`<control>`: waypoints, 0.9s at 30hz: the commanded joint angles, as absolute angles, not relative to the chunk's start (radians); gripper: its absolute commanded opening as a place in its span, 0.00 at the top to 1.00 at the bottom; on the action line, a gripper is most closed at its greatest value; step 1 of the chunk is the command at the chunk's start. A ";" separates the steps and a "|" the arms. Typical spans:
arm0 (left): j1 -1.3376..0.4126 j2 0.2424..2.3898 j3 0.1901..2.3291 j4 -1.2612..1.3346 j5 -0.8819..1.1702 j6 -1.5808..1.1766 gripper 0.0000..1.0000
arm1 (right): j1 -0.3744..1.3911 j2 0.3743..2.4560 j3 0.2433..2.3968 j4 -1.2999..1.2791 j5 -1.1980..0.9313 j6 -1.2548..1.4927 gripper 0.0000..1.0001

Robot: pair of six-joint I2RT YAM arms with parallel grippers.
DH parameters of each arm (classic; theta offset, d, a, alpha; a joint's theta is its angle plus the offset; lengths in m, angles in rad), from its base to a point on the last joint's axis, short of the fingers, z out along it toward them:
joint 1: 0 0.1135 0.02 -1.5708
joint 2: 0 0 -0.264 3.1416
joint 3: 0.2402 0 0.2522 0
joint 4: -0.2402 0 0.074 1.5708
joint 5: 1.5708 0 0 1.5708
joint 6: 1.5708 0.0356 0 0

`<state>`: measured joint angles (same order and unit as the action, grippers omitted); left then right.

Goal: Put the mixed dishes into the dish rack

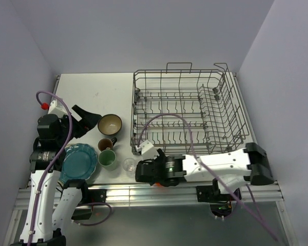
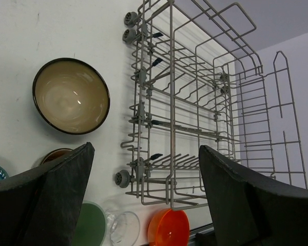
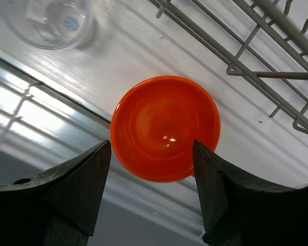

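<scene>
Dish rack (image 1: 135, 97) sits on the right half of the bench (image 1: 92, 92). Left of the rack, three things line up front to back: rear bowl (image 1: 109, 124) farthest back, far mug (image 1: 106, 144) just before it, near mug (image 1: 107, 158) just before that. Plate (image 1: 78, 161) lies just left of the mugs. Glass (image 1: 129, 165) stands right of the near mug, before the rack's near-left corner. Front bowl (image 3: 165, 128) lies right of the glass at the bench's near edge, under the right end effector (image 3: 150, 146).

L hand (image 2: 145, 154) spread, R hand (image 3: 150, 148) spread
</scene>
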<state>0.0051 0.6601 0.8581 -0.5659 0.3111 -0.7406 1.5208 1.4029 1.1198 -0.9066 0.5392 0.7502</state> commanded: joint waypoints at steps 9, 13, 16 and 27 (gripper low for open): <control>0.008 0.606 0.874 -0.545 0.357 -0.704 0.09 | 1.565 1.559 1.066 -0.775 0.592 0.779 0.36; 0.009 0.604 0.871 -0.546 0.370 -0.706 0.09 | 1.575 1.562 1.057 -0.747 0.580 0.784 0.37; 0.008 0.595 0.867 -0.546 0.365 -0.706 0.09 | 1.607 1.559 1.077 -0.762 0.623 0.802 0.37; 0.009 0.586 0.859 -0.552 0.373 -0.703 0.09 | 1.621 1.624 1.068 -0.707 0.586 0.811 0.36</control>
